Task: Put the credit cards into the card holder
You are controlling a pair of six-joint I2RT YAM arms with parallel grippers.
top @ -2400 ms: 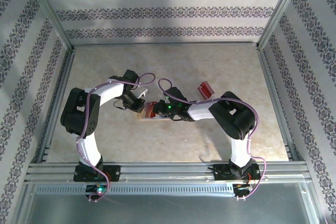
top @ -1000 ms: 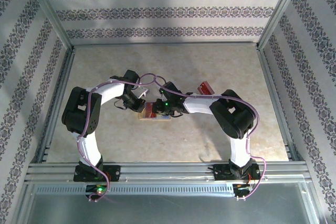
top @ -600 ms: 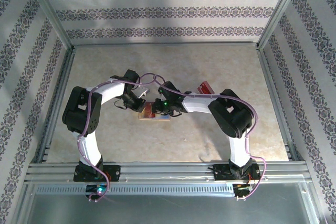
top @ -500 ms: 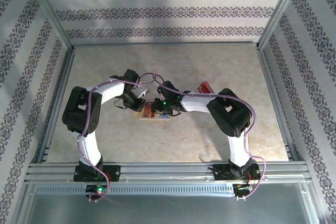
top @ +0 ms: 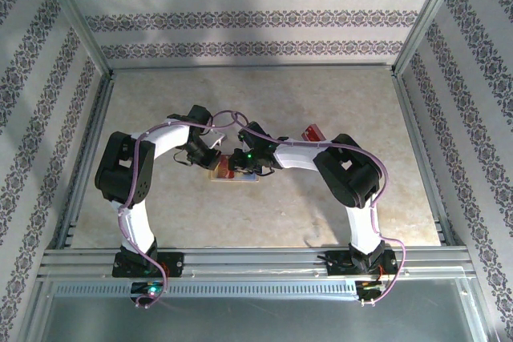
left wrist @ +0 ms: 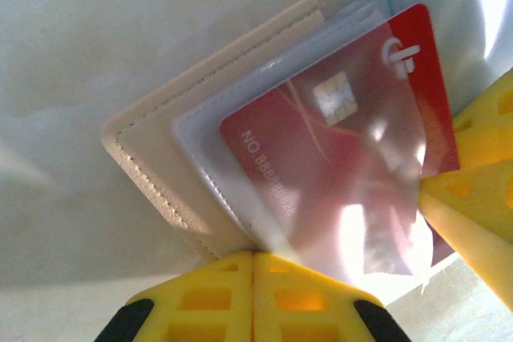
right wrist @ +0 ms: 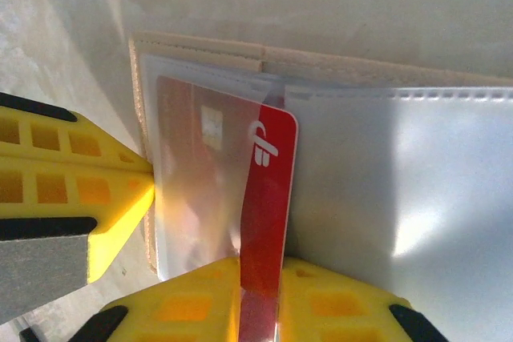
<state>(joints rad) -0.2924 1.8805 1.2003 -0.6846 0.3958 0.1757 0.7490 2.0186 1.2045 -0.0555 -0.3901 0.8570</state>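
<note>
Between right fingers point(right wrist: 337, 306): glossy red card point(right wrist: 271, 190), not clamped.
Between left fingers point(left wrist: 208, 298): clear sleeve point(left wrist: 196, 130) of stitched tan holder point(left wrist: 148, 174), pinched.

tan card holder point(left wrist: 152, 162), stitched corner at 9 o'clock | red credit card point(left wrist: 345, 150) partly inside clear sleeve point(left wrist: 199, 138), centre | left gripper point(left wrist: 252, 258) closed on sleeve edge, 6 o'clock | right gripper point(left wrist: 441, 178) slightly open at card, 4 o'clock

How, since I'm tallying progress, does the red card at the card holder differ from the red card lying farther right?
The card at the holder is partly tucked under a clear sleeve of the card holder; the loose card lies bare on the table. The right end effector is slightly open over the card at the holder; nothing grips the loose card. Both are red.
</note>
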